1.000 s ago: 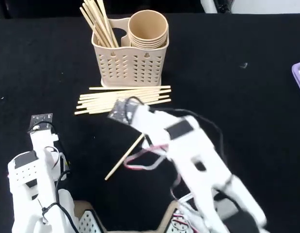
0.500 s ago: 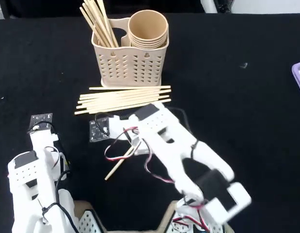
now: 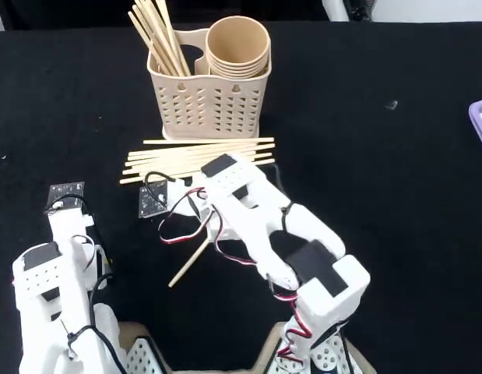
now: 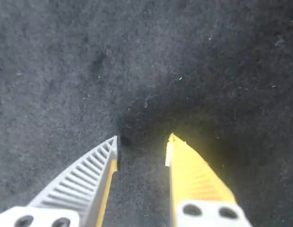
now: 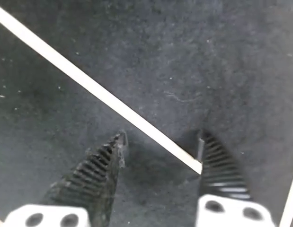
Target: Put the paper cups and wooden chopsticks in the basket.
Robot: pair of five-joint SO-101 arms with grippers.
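- The black surface [image 3: 396, 202] carries everything. The task's things lie toward its far middle, and both arms stand at the near edge.
- The right arm [image 3: 272, 234] stretches forward and inward over the middle of the surface. It is far nearer the loose sticks than the left arm [image 3: 50, 269], which sits well apart at the near left.
- The basket [image 3: 209, 105] stands upright beyond the right arm. Its two compartments sit side by side.
- A nested stack of paper cups [image 3: 237, 47] already sits in one compartment.
- A sheaf of wooden chopsticks [image 3: 156, 35] leans out of the other compartment.
- A loose row of chopsticks [image 3: 186, 160] lies flat just in front of the basket. Their long axes run crosswise, roughly parallel to the basket's front wall. The right arm's forward end overlaps the near edge of the row.
- A single chopstick [image 3: 190, 265] lies apart from the row on a diagonal, partly under the right arm. This looks like the piece in hand.
- The right claw [image 5: 161, 142] is released, with its jaws spread wide and pointing down close to the surface.
  - In its wrist view the single chopstick [image 5: 89, 85] slants across the gap.
  - The stick's near end rests against the inner face of one finger [image 5: 217, 165], while the other finger stands clear.
  - I judge that a close would catch only the tip, but no shift along the stick seems called for.
- The left claw [image 4: 141, 142] is released and holds nothing. It hangs over bare surface.
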